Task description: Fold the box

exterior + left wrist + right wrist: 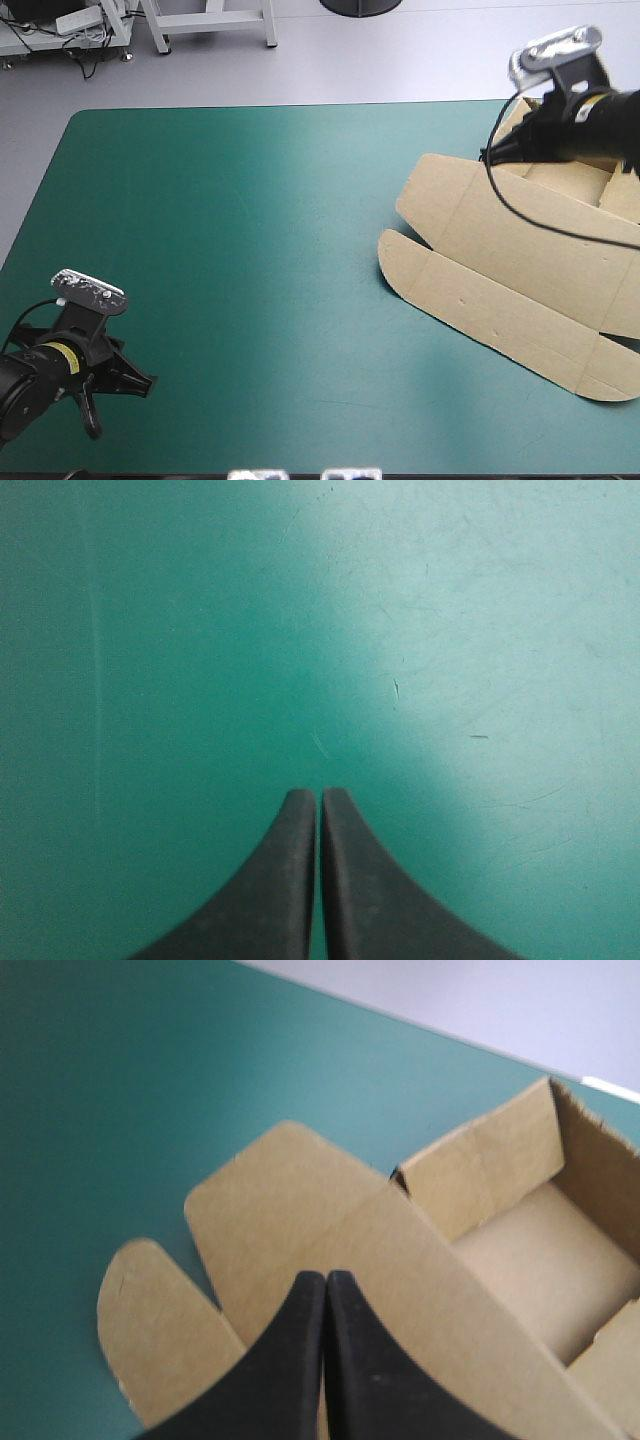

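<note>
The brown box lies at the table's right side. Its lid and rounded flaps are spread flat toward the table's middle, and walls stand raised at its far right part. My right gripper hovers over the box's far edge with its black fingers shut. In the right wrist view this gripper points over a flat panel of the box, with the walled tray beside and ahead of it. My left gripper sits near the table's front left corner, far from the box. It is shut over bare cover.
The teal-green cover stretches bare between the left arm and the box. The box's right part runs past the right edge of the high view. The table's far edge lies close behind the box.
</note>
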You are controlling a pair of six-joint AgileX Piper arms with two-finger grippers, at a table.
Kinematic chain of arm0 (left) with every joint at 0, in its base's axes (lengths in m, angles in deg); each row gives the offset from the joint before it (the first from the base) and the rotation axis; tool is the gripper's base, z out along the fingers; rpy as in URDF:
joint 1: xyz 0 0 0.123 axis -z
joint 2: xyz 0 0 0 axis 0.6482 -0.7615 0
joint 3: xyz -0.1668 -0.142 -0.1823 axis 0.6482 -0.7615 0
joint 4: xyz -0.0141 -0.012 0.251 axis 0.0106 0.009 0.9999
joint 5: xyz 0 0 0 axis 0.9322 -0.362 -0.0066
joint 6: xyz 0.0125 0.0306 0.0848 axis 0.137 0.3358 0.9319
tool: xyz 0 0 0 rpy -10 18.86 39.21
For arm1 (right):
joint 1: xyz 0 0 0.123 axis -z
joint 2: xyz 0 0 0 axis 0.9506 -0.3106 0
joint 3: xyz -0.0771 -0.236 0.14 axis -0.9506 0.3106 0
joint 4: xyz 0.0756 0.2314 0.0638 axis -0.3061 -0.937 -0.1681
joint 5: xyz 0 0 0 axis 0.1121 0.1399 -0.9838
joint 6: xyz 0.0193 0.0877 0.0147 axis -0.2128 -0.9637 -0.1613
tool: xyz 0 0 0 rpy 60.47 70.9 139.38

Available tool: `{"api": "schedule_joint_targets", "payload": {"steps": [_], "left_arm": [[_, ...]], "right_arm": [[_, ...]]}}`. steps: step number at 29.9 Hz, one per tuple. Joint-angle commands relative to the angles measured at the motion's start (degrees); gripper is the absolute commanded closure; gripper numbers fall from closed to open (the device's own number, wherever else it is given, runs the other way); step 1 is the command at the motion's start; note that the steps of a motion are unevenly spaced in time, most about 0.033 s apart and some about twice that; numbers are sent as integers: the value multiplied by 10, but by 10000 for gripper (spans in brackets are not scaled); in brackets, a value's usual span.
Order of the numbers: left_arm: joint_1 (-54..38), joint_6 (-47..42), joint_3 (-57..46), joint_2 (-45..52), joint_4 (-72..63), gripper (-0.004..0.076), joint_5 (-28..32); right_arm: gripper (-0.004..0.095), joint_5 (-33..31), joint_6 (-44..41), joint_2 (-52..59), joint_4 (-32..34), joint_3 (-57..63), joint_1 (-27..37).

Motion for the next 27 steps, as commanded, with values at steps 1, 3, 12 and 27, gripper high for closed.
{"api": "schedule_joint_targets", "payload": {"steps": [1, 3, 12, 27], "left_arm": [[-1, -9, 14, 1, -1, 721, 20], [-1, -9, 14, 1, -8, 722, 20], [-1, -5, 14, 1, -26, 721, 21], [-1, 59, 14, 1, -118, 722, 55]], "right_arm": [[927, -5, -32, 72, 28, 91, -27], [928, -5, -32, 109, 14, 163, -26], [928, 58, -51, 277, 13, 431, -26], [928, 83, -64, 442, 27, 570, -26]]}}
